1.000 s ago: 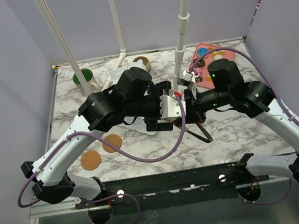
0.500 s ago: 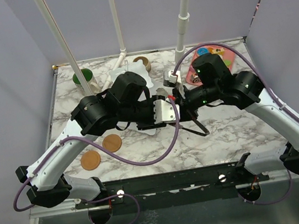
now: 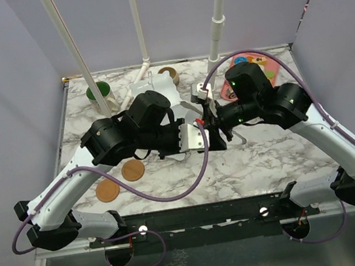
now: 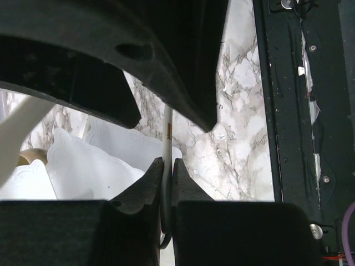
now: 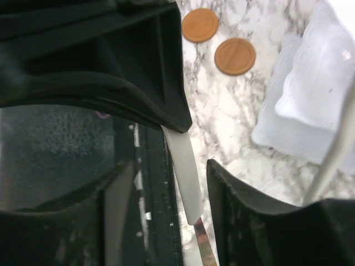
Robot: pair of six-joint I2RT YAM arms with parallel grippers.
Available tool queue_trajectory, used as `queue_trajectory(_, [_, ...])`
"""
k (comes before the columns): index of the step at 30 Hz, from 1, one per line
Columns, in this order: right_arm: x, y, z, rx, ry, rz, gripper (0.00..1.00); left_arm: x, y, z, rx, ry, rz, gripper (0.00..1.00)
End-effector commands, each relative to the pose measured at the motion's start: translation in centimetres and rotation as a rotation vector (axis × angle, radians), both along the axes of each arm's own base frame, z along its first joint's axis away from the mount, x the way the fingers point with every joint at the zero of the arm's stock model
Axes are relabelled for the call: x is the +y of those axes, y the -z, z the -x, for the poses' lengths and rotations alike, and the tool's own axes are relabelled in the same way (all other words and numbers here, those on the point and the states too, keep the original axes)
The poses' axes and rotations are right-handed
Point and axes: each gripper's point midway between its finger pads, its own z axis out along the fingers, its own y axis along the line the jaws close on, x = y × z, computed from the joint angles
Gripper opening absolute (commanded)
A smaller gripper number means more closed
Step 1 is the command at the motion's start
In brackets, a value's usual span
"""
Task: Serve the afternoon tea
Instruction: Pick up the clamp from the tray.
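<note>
Left gripper (image 4: 167, 166): fingers together, clamped on a thin arm of the metal tongs (image 4: 167, 124).
Right gripper (image 5: 171, 166): fingers apart, a flat pale arm of the tongs lying between them; contact cannot be told.
White three-tier stand of wavy square plates (image 3: 158, 88): upright on the marble table (image 3: 273, 152), behind the left gripper, touched by no finger; its plates lie just beyond the shut fingertips.
Green-lined mug (image 3: 99, 91): far left, well apart.
Tan mug (image 3: 169, 74): behind the stand.
Small colourful toy pastries (image 3: 252, 65): on the flat pink rectangular tray (image 3: 270, 69), beyond the right arm.
Two round brown coasters (image 3: 120, 181): near side, left.
</note>
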Motion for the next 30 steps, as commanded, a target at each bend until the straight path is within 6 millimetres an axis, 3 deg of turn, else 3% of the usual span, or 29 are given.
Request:
queue_trajectory(1, [0.3, -3.1, -0.3, -0.088, 0.029, -0.114, 0.78, -0.6, -1.2, -0.3, 0.006, -0.051, 0.08, 0.0])
queue_trajectory(3, [0.0, -4.6, -1.5, -0.169, 0.103, -0.168, 0.98, -1.1, -1.9, -0.8, 0.038, -0.123, 0.142, 0.0])
queue_trajectory(8, [-0.7, -9.9, -3.0, -0.317, 0.216, -0.326, 1.0, -2.6, -3.6, -1.0, 0.255, -0.255, 0.352, 0.0])
queue_trajectory(12, [-1.6, -12.7, -3.4, -0.378, 0.28, -0.418, 1.0, -2.6, -7.7, -5.1, 0.361, -0.42, 0.578, 0.0])
queue_trajectory(16, [-1.5, -15.1, -1.9, -0.385, 0.23, -0.512, 1.0, -0.5, -12.7, -10.2, 0.483, -0.556, 0.818, 0.0])
queue_trajectory(20, [0.0, -14.5, -1.5, -0.338, 0.153, -0.527, 1.0, 0.9, -17.6, -12.4, 0.56, -0.534, 0.964, 0.0])
queue_trajectory(24, [0.2, -13.9, -4.7, -0.273, 0.176, -0.559, 1.0, 2.0, -21.3, -11.7, 0.547, -0.501, 1.053, 0.0])
queue_trajectory(28, [-2.7, -15.4, -6.8, -0.193, 0.069, -0.695, 1.0, 3.0, -22.9, -9.7, 0.545, -0.465, 1.089, 0.0])
queue_trajectory(30, [-2.8, -15.7, -7.0, -0.193, 0.024, -0.718, 1.0, 3.1, -23.0, -8.5, 0.554, -0.434, 1.082, 0.0])
